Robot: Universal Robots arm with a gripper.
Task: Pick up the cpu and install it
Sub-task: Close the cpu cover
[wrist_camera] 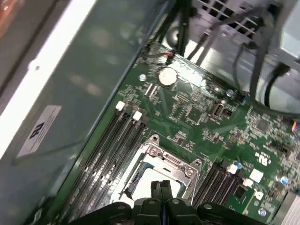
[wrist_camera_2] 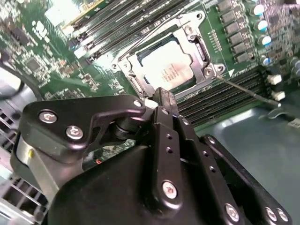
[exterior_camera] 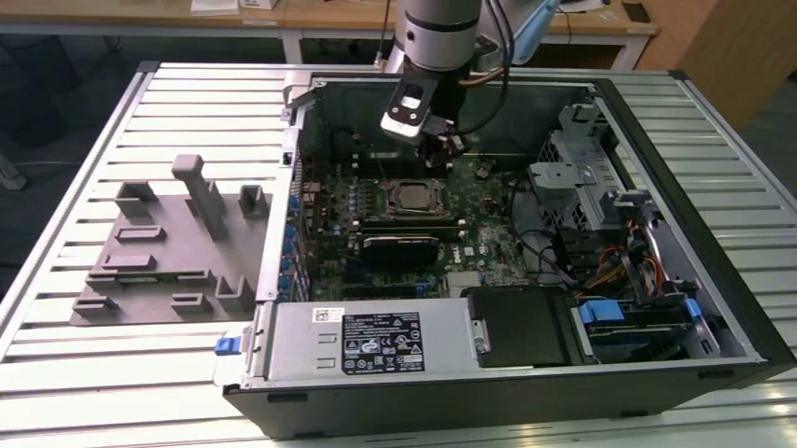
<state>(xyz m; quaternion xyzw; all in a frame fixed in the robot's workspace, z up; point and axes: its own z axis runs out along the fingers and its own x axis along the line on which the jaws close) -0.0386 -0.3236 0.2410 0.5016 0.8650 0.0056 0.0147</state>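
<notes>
In the exterior view, an open computer case [exterior_camera: 744, 322] lies on its side on a slatted metal table [exterior_camera: 62, 373]. A grey plastic block [exterior_camera: 162, 252] with posts and slots lies beside it on the exterior view's left. The arm [exterior_camera: 439, 33] reaches down into the case from the far side. The gripper [exterior_camera: 446, 154] hangs over the green circuit board [exterior_camera: 480, 233], near the far side of the square socket and apart from it. The cpu [exterior_camera: 412, 197] lies flat in that socket, its pale top facing up, about the middle of the board. A grey power supply box [exterior_camera: 373, 341] fills the near end of the case.

In the second wrist view, the gripper [wrist_camera_2: 161, 99] is clenched with its two black fingers pressed together and nothing between them. Just past the fingertips, the cpu [wrist_camera_2: 171, 71] sits level inside the metal socket frame [wrist_camera_2: 197, 28]. Rows of memory slots [wrist_camera_2: 220, 96] run alongside it, and a thin wire lever [wrist_camera_2: 243, 89] runs off from one corner of the frame.

In the first wrist view, the closed gripper [wrist_camera: 161, 186] shows just over the socket frame [wrist_camera: 171, 161], with the pale cpu [wrist_camera: 143, 180] beneath it. Dark memory slots [wrist_camera: 112, 145] flank the socket. A round silver battery [wrist_camera: 166, 77] sits farther along the board, and black cables [wrist_camera: 262, 61] hang beyond it.
</notes>
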